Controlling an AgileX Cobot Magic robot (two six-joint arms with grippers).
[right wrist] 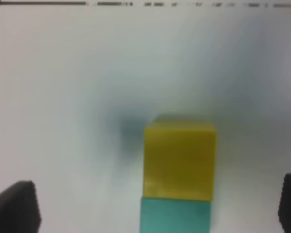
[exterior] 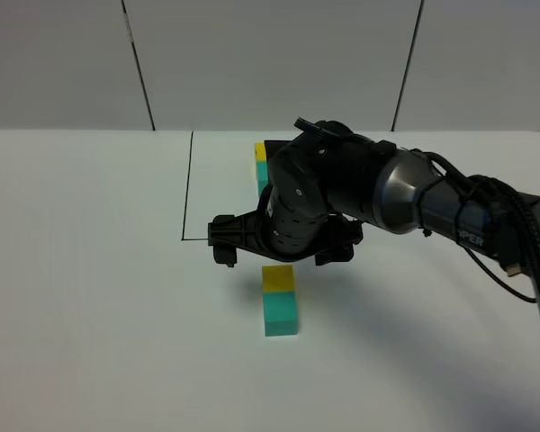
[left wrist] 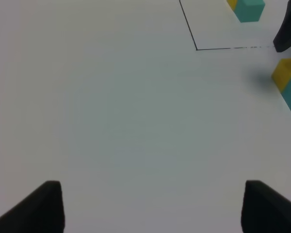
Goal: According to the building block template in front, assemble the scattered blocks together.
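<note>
The scattered yellow cube (exterior: 278, 277) and teal-green cube (exterior: 280, 311) lie on the white table, touching in a line, yellow on the far side. My right gripper (exterior: 281, 254) hangs open just above and behind them, its fingers apart on either side. In the right wrist view the yellow cube (right wrist: 179, 160) and teal cube (right wrist: 174, 217) lie between the spread fingertips (right wrist: 14, 206). The template pair (exterior: 261, 165) sits inside the black drawn rectangle (exterior: 187, 180), partly hidden by the right arm. My left gripper (left wrist: 157, 208) is open and empty over bare table, with the cubes (left wrist: 288, 82) far to one side.
The right arm's dark body (exterior: 414, 198) stretches from the right edge across the middle. The template's teal cube (left wrist: 248, 9) and a corner of the black line (left wrist: 197, 48) show in the left wrist view. A grey panelled wall stands behind the table.
</note>
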